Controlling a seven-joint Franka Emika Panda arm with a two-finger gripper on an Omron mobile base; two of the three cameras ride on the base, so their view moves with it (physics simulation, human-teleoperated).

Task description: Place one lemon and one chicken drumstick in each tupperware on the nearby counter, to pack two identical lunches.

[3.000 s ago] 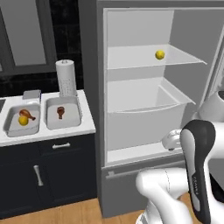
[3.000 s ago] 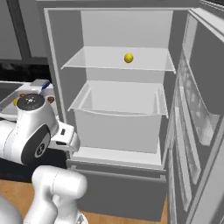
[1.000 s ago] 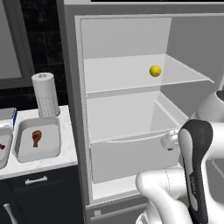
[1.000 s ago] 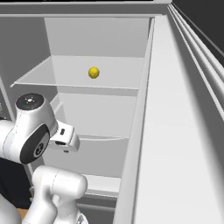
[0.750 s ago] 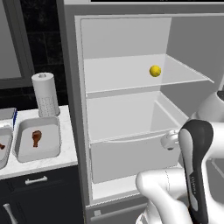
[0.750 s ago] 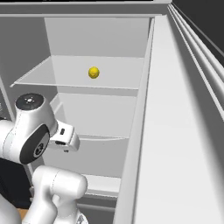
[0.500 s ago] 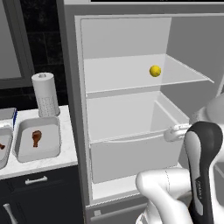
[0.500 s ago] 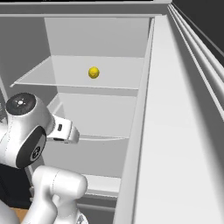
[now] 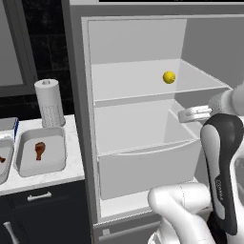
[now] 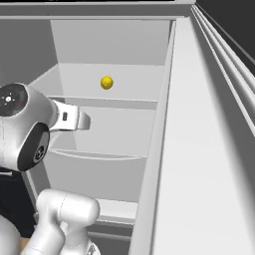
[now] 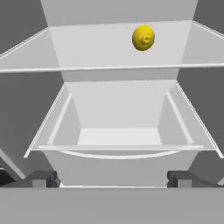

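**Arm lifted toward the fridge shelf, lemon not yet taken**

I am parked in front of the open fridge point(image 9: 138, 119). The lemon point(image 9: 168, 77) sits alone on the glass shelf point(image 9: 143, 83), toward its right side in the left base view, above the open white drawer point(image 9: 143, 157). In the hand view the same lemon point(image 11: 143, 38) lies high and right of centre, with the drawer straight ahead below it.

Compared with half a second ago, the arm has risen: the wrist and end effector point(image 9: 194, 113) now stand at about the height of the drawer's upper rim, higher than before. The base has held its place since a second ago, so the fridge and surface sit where they did. Three seconds back I was further off and both tubs were fully in frame.

The end effector point(image 11: 112, 178) is open and holds nothing; its two dark fingertips point(image 11: 41, 178) stand wide apart at the bottom of the hand view. It is well short of the lemon.

On the white surface point(image 9: 43, 176) left of the fridge, one grey tub point(image 9: 40, 151) holds a chicken drumstick point(image 9: 40, 150). A second tub point(image 9: 4, 159) is cut by the frame's left edge, and a brown piece shows inside it. A paper towel roll point(image 9: 49, 102) stands behind the tubs.
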